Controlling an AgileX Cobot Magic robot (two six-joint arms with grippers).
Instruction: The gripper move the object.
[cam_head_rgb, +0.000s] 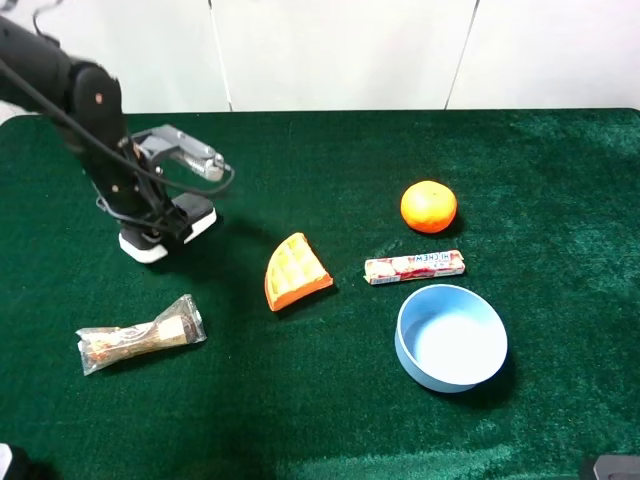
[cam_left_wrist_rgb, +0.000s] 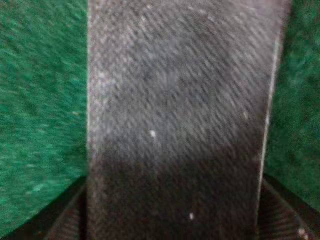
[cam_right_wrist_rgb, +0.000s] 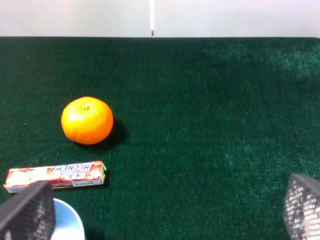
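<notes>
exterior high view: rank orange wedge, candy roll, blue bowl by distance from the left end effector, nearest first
Left end effector, closed on the board eraser, far left:
1. Orange wedge, middle.
2. Candy roll, right of the wedge.
3. Blue bowl, front right.

The tool's (cam_right_wrist_rgb: 165, 212) two dark, textured fingers (cam_right_wrist_rgb: 27, 212) stand wide apart, with mostly bare green worktop (cam_right_wrist_rgb: 210, 125) between them. Taking straight ahead of the tool as 12 o'clock, an orange (cam_right_wrist_rgb: 87, 120) sits at about 11 o'clock. A red-and-white candy roll (cam_right_wrist_rgb: 55, 176) lies nearer, at about 10 o'clock, just apart from the orange. A pale blue bowl (cam_right_wrist_rgb: 67, 222) shows only its rim at 9 o'clock, partly hidden behind one finger. A white wall (cam_right_wrist_rgb: 225, 17) closes off the far edge at 12 o'clock.
</notes>
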